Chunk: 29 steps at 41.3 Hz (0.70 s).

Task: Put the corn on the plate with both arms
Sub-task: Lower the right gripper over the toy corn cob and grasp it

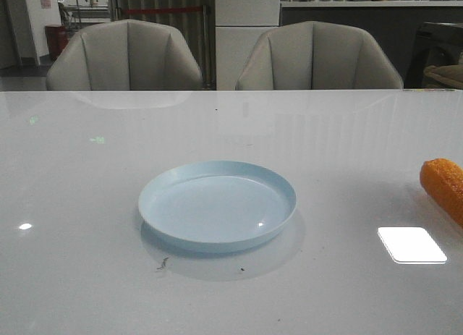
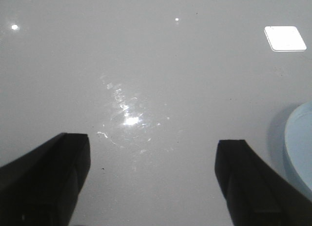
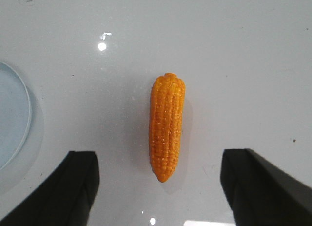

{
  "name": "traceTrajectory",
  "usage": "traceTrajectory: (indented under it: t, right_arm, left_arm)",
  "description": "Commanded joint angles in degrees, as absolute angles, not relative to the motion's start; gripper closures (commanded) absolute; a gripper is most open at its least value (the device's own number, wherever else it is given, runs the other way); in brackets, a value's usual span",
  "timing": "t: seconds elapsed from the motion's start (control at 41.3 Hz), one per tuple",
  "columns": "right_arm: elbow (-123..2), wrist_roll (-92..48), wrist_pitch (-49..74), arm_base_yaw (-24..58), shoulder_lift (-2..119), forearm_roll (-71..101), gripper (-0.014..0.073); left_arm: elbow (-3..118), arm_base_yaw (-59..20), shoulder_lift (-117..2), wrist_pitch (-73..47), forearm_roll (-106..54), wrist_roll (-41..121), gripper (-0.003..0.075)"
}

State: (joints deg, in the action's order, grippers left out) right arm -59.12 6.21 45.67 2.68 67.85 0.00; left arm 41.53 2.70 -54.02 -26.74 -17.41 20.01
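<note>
We note a glossy white surface (image 1: 87,277) carrying bright ceiling-light reflections. Behind it stand two grey padded chairs (image 1: 124,56) (image 1: 318,56), side by side. Beyond them, a white pillar (image 1: 247,31) and a dark counter (image 1: 362,13).

- a pale blue plate (image 1: 217,205) sits flat near the middle of a glossy white table (image 1: 87,168), with nothing on it.
- the orange corn (image 1: 443,187) lies on the table at the right edge of the view, well apart from the plate; it is cut off by the frame, so its full length can't be judged.
- two grey armchairs (image 1: 124,56) stand side by side behind the table's far edge.
- a bright rectangular light reflection (image 1: 411,244) shows on the tabletop just in front of the corn.
</note>
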Motion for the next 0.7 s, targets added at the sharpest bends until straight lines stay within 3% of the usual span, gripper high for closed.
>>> traceTrajectory:
  t: [0.0, 0.315, 0.677]
  right_arm:
    - [-68.5, 5.9, 49.3, 2.2, 73.7, 0.0, -0.0021]
    - [-86.2, 5.3, 62.9, 2.2, 94.2, 0.0, -0.0021]
    - [-88.6, 5.3, 63.6, 2.2, 105.1, 0.0, -0.0021]
  left_arm:
    - [43.3, 2.3, -53.2, -24.1, -19.5, 19.7, 0.0139]
    - [43.3, 2.3, -53.2, -24.1, -20.1, 19.7, 0.0139]
    - [43.3, 2.3, -53.2, -24.1, -20.2, 19.7, 0.0139]
